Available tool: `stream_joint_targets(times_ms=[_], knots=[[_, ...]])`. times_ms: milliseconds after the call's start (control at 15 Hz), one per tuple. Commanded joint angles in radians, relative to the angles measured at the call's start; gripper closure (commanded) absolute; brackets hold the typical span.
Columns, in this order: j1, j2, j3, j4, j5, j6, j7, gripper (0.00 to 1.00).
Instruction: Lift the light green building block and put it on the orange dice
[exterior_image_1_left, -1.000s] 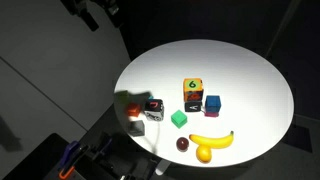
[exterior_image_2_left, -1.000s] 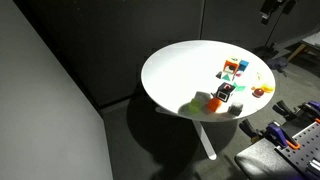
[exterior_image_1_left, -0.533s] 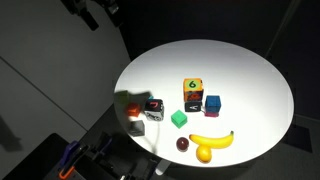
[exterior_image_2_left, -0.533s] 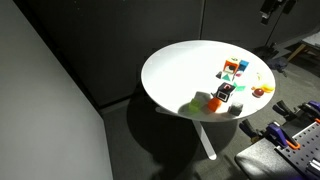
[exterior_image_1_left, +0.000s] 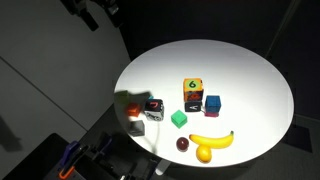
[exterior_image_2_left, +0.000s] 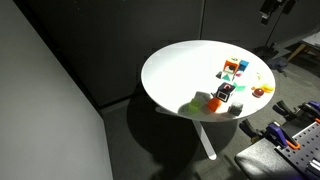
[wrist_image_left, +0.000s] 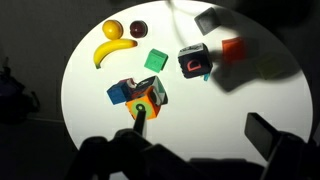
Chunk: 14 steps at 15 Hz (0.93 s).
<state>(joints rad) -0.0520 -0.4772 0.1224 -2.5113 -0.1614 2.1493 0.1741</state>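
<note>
Round white counter (exterior_image_1_left: 240, 70) under a hard spotlight, and the room around it is dark, with dark panels and floor in both exterior views. The orange dice (exterior_image_1_left: 192, 88) sits near the middle with its green "6" face showing, the blue cube (exterior_image_1_left: 212, 103) just beside it. The light green building block (exterior_image_1_left: 136, 126) lies on the counter close to the rim, well apart from the dice and partly in shadow. I can pick it out in the wrist view. Near it are a small orange piece (wrist_image_left: 233, 48) and a black-and-white dice (exterior_image_1_left: 153, 108), and a brighter green cube (exterior_image_1_left: 179, 119) lies between those and the orange dice. Banana (exterior_image_1_left: 211, 140), dark round fruit (exterior_image_1_left: 183, 144) and yellow round fruit (exterior_image_1_left: 204, 153) sit by the rim. Nothing differs from half a second ago: all objects are in the same spots. The gripper (wrist_image_left: 185, 150) is only a dark silhouette at the bottom of the wrist view, high above the counter, and the jaws are open. There is a wide bare stretch of counter beyond the orange dice, and space above the block is open.
</note>
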Motion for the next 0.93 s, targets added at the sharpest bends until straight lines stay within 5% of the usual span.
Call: stream_joint_targets(times_ms=[0,867], knots=[[0.014,0.016,-0.016,0.022,0.000,-0.007,0.002,0.00],[0.050,0.175,-0.053,0.148,0.071,0.021,-0.050,0.00]])
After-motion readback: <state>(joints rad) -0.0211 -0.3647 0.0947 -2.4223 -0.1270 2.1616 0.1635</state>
